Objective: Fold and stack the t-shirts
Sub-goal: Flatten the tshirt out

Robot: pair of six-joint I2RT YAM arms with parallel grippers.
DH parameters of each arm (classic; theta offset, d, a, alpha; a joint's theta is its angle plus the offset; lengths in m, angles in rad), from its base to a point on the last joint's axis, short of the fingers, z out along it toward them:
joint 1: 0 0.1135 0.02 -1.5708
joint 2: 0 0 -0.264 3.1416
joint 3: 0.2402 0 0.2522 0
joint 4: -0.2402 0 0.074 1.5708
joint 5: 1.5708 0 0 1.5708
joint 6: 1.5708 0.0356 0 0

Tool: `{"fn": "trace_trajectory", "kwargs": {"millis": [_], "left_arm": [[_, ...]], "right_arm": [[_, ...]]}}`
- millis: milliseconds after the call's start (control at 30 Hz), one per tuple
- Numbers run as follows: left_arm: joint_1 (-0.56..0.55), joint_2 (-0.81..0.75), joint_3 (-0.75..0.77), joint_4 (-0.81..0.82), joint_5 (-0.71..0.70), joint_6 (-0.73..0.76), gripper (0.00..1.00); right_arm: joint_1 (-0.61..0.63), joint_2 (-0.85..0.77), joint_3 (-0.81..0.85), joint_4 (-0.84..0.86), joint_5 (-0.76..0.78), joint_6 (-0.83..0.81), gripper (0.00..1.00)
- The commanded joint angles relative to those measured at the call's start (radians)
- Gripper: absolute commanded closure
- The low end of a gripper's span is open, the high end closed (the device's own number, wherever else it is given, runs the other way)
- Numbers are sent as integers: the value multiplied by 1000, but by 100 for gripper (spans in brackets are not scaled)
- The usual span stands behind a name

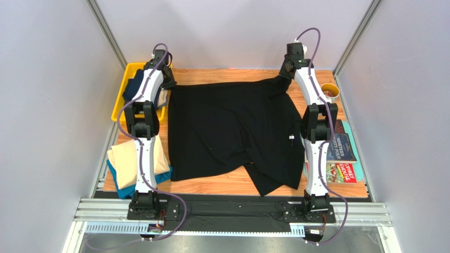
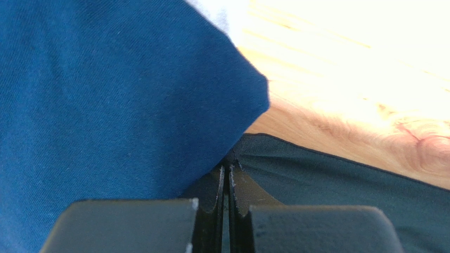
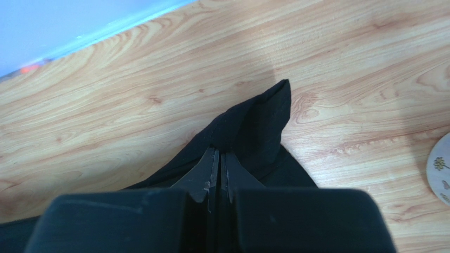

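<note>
Top external shows the black t-shirt (image 1: 232, 126) spread out, with the left gripper (image 2: 227, 176) and right gripper (image 3: 216, 161) each pinching 1 far corner.

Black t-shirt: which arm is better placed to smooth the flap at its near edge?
Probably right: the flap lies by the right arm's base, far from the left arm. The right gripper must first release the far corner.
</note>
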Motion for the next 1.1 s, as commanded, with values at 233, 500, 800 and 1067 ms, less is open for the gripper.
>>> {"fn": "trace_trajectory", "kwargs": {"millis": [233,500,800,1067], "left_arm": [[17,-118,-23,5,64,0,73],[2,-280,-154,-15,53,16,69],[-202,-370,-455,-35,122,10,70],[-323,-348,-526,-68,189,-13,72]], "right_arm": [[-17,-161,-43,18,5,-22,38],[-45,-261,-251,-7,-25,-62,37],[-43,-177,-282,-228,-85,-82,39],[-43,-120,-252,-335,-129,-77,42]]}}
